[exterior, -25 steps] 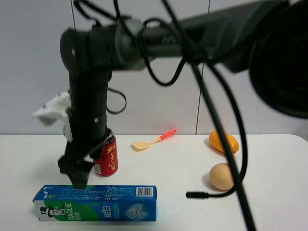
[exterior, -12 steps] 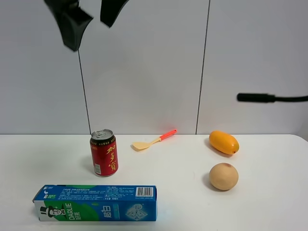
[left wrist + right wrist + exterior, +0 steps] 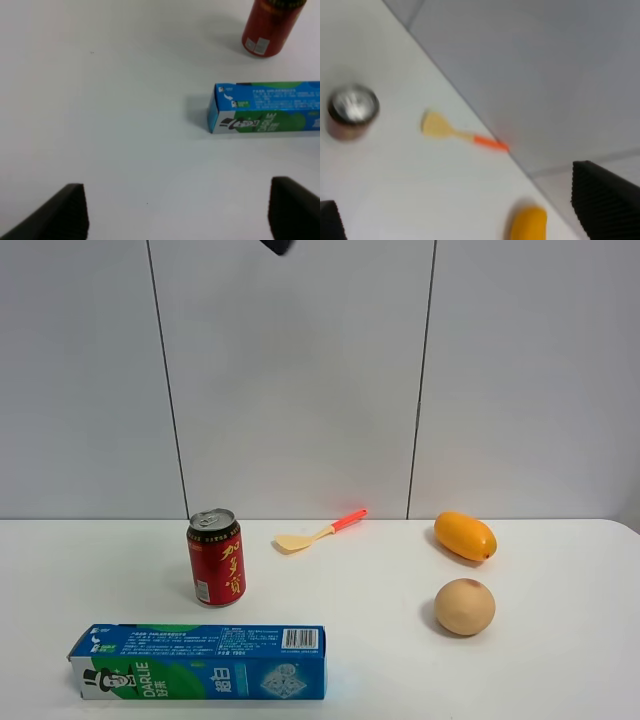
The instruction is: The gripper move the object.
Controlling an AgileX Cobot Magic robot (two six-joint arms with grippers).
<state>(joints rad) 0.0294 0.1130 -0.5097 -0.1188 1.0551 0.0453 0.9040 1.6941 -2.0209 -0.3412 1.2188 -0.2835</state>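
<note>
The blue-and-green DARLIE toothpaste box (image 3: 197,661) lies flat at the table's front left, barcode side up. Nothing holds it. In the exterior view only a black tip (image 3: 277,245) of an arm shows at the top edge, far above the table. In the left wrist view my left gripper (image 3: 176,187) is open and empty, high above bare table, with the box's end (image 3: 265,107) beyond it. My right gripper (image 3: 454,187) is open and empty, high up; its view is blurred and does not show the box.
A red drink can (image 3: 216,557) stands just behind the box. An orange-handled spatula (image 3: 320,532) lies near the wall. An orange mango (image 3: 465,536) and a round tan fruit (image 3: 465,606) lie at the right. A white tiled wall stands behind.
The black arm that reached down beside the can and box has lifted up and out of the exterior view. The box, can and fruit have not moved.
</note>
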